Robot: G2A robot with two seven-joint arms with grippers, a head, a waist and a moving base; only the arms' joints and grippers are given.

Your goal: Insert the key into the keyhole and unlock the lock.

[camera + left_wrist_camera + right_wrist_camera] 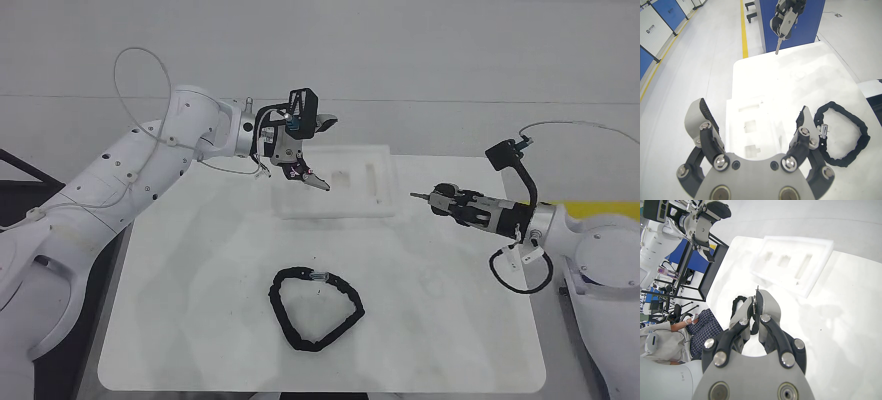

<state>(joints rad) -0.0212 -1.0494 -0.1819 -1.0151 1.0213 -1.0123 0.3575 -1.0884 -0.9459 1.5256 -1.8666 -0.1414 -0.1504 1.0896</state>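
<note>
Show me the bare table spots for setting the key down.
Bare: the strip between foam tray and chain lock, and wide patches either side of the chain. Crowded: the far middle, where the open left gripper hangs over the tray.

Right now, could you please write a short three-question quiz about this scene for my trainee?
1. True or false: the left gripper is open and empty.
2. The right gripper holds: A) a small metal key; B) a screwdriver; C) nothing.
3. Fill in: the black fabric-covered chain lock lies on the white ____, outside the white foam tray.
Key: 1 true; 2 A; 3 table.
</note>
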